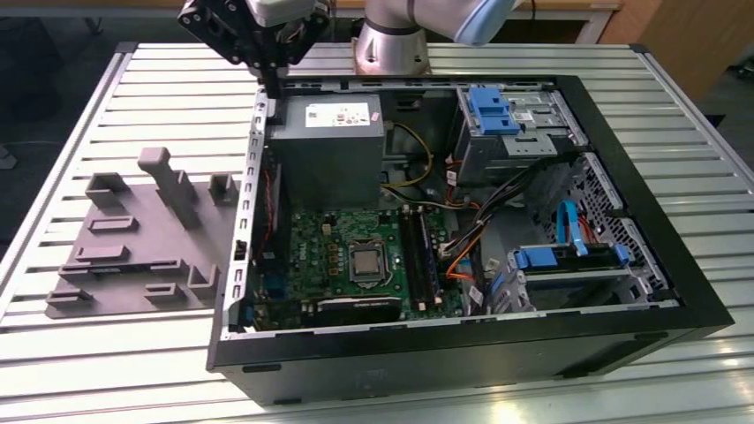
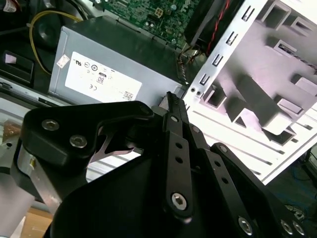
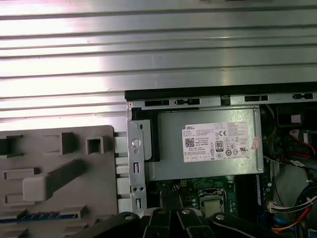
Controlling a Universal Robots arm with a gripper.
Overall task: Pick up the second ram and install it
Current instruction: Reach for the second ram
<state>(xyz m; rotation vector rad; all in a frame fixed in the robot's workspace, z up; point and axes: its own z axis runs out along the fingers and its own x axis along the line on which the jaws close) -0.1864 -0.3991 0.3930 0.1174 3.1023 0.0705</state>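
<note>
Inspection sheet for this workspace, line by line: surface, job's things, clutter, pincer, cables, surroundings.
Surface: slatted metal table carrying an open computer case, with a grey fixture plate on the exterior view's left of it.
Job's things: second ram, seemingly the blue-green strip lying in a slot of the fixture plate in the first wrist view; motherboard exposed, with long black slots.
Clutter: nothing seen.
Grippers: pincer shut, holding nothing as far as seen, above the case corner by the power supply, apart from the ram.
Cables: yellow, orange and red wires inside the case.
Surroundings: wooden furniture behind the table.
</note>
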